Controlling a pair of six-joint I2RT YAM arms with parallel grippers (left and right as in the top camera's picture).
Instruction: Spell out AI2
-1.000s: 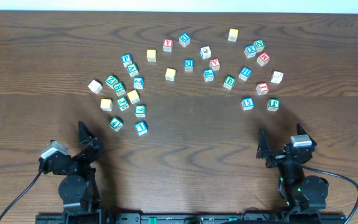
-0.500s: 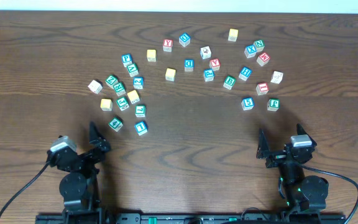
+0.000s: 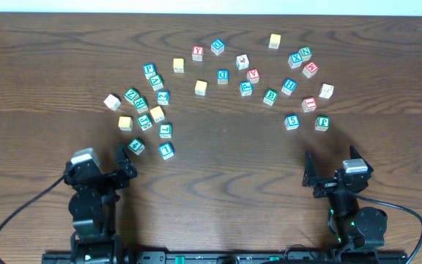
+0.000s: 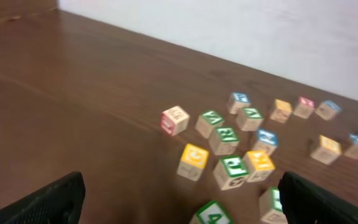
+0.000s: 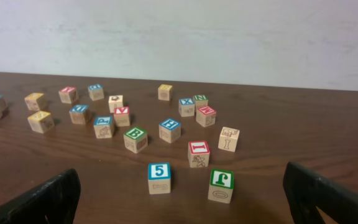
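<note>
Dark wood table (image 3: 211,213). Small lettered cubes scattered in loose arc across far half. Red A cube (image 3: 253,75) mid-arc, blue-topped cubes just beside it. Red I cube (image 3: 309,104) toward right end, near blue 5 cube (image 3: 291,122). Left gripper (image 3: 125,166) at near edge, close to green 4 cube (image 3: 136,146), not touching. Right gripper (image 3: 308,174) at near edge, well apart from all cubes.
</note>
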